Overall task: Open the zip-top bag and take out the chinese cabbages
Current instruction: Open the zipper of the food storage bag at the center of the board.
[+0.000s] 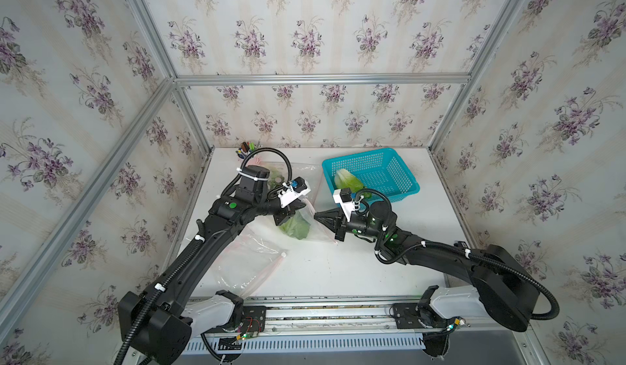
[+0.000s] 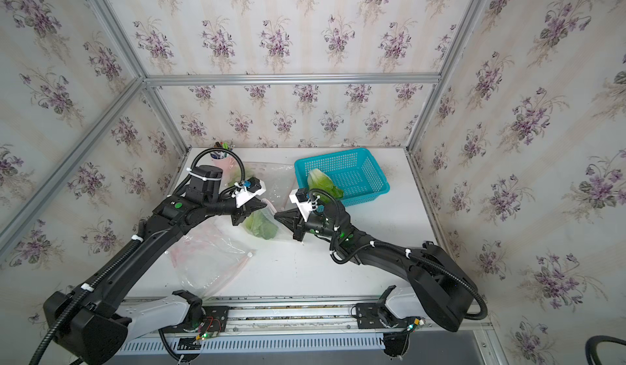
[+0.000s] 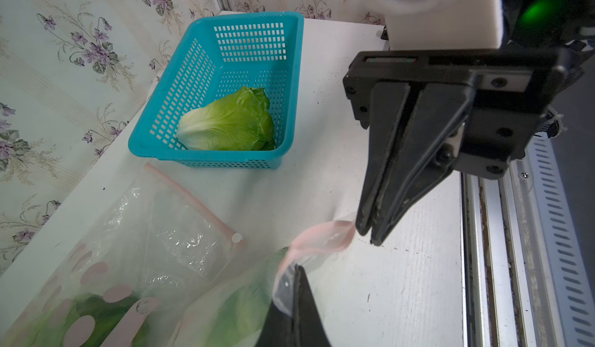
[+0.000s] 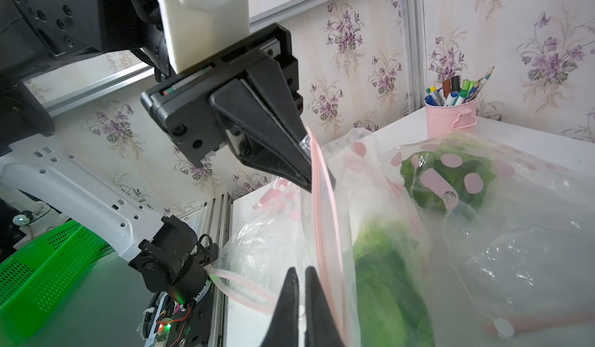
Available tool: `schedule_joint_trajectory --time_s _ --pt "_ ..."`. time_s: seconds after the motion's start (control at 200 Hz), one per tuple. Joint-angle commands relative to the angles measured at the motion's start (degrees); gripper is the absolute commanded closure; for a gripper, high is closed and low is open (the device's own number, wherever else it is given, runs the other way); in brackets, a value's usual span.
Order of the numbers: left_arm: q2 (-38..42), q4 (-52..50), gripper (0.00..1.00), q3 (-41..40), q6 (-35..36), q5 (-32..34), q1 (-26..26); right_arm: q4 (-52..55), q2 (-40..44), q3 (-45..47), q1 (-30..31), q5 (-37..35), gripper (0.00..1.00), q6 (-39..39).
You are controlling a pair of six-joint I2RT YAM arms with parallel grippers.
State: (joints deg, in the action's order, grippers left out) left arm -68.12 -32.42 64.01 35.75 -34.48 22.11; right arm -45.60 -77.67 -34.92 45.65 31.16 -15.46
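I am at the opening step. My left pincer (image 4: 307, 165) is pressed together on the pink zip lip of the zip-top bag (image 4: 322, 219), in the middle of the worktop (image 1: 338, 268). My right pincer (image 3: 367, 232), also closed, looks to be nipping the opposite lip just to its right. One chinese cabbage (image 4: 386, 281) sits inside this bag, below my tips. A second cabbage (image 3: 228, 123) already lies in the blue basket (image 3: 193, 81) at the far right. A third cabbage (image 4: 447, 181) shows through a spotted bag (image 4: 515, 232) at the far left. Next, I judge, I must draw the two lips apart until the zip parts. Then I free one pincer to reach in for the head while the other holds the mouth open.
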Motion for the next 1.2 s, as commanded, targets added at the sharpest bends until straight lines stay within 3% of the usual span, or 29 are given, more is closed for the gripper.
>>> schedule_joint_trajectory --time_s 0.0,0.734,1.199 --pt "0.0 1.3 1.0 0.0 0.5 -0.6 0.0 -1.4 -1.4 -0.7 0.1 0.9 1.0 -0.5" --pt "0.0 1.3 1.0 -0.1 1.0 -0.7 0.2 -0.4 -3.8 -1.7 -0.2 -2.4 1.0 1.6" --pt "0.3 1.3 1.0 -0.4 1.1 -1.2 0.3 -1.5 -4.5 0.2 -3.5 -2.1 1.0 0.7"
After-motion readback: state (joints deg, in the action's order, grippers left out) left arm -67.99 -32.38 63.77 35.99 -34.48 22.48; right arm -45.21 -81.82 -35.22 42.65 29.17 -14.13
